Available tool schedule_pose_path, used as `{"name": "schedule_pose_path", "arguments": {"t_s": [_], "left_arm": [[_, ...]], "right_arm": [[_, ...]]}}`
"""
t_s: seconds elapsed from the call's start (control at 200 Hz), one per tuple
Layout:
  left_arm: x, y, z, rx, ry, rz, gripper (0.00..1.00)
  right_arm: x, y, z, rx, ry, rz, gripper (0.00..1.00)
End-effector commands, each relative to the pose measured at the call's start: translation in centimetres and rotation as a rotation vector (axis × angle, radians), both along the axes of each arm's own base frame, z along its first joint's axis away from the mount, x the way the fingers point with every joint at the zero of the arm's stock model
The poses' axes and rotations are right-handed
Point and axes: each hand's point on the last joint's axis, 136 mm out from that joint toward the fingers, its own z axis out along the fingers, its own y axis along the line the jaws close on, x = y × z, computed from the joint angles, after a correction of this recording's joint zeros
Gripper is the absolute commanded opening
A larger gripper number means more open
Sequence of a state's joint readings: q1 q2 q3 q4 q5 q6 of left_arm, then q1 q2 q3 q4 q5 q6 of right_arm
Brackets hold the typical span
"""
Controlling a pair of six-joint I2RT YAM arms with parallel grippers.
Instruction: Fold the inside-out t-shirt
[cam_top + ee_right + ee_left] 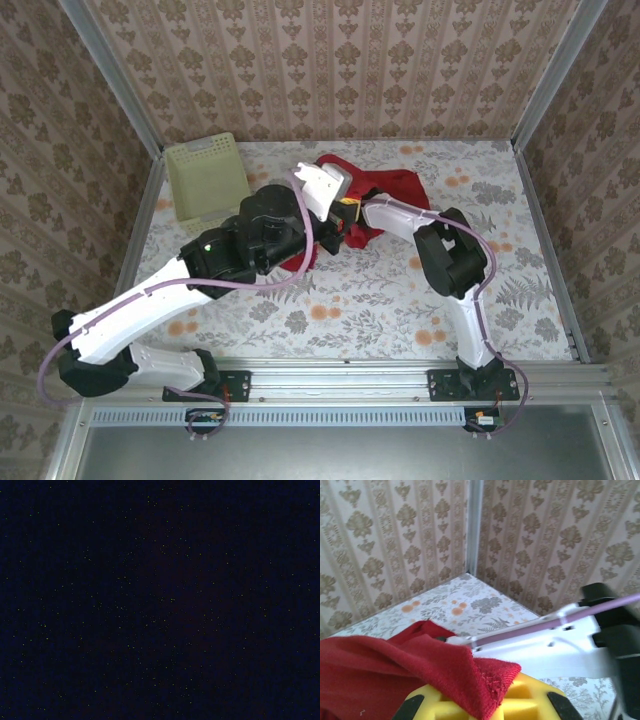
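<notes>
A crumpled red t-shirt (385,185) lies bunched at the far middle of the floral tabletop (380,300). The left gripper (480,700) has its yellow jaws closed on a hemmed edge of the shirt. The right arm (400,218) reaches into the cloth from the right; its jaws' state cannot be told. A pale green basket (205,180) sits apart, far left.
</notes>
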State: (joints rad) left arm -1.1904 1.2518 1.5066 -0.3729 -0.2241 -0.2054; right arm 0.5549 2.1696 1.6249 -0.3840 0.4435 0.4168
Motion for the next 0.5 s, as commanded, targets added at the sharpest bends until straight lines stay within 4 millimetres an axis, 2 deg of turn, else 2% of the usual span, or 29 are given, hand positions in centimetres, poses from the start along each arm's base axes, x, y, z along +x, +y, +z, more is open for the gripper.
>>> {"name": "schedule_pose_path", "arguments": {"t_s": [0.0,0.09,0.165,0.3,0.495], "left_arm": [[-1.7,-1.0,3.4,-0.075,-0.059,-0.077,0.0],[-1.3,-1.3,2.6,-0.055,-0.051,-0.06,0.0],[-1.0,-1.3,2.4,-0.052,-0.052,-0.045,0.0],[-1.2,-1.5,2.8,-0.071,-0.052,-0.058,0.0],[-0.7,-0.8,3.4,-0.078,-0.064,-0.018,0.0]], "right_arm": [[-0.8,-2.0,-1.0,-0.055,0.085,-0.034,1.0],[-0.8,-1.9,-0.8,-0.075,0.12,-0.035,1.0],[-1.1,-2.7,-2.2,-0.124,0.177,-0.067,1.0],[-1.5,-3.5,-4.4,-0.2,0.245,-0.078,1.0],[-1.4,-3.9,-5.3,-0.291,0.272,-0.073,1.0]]}}
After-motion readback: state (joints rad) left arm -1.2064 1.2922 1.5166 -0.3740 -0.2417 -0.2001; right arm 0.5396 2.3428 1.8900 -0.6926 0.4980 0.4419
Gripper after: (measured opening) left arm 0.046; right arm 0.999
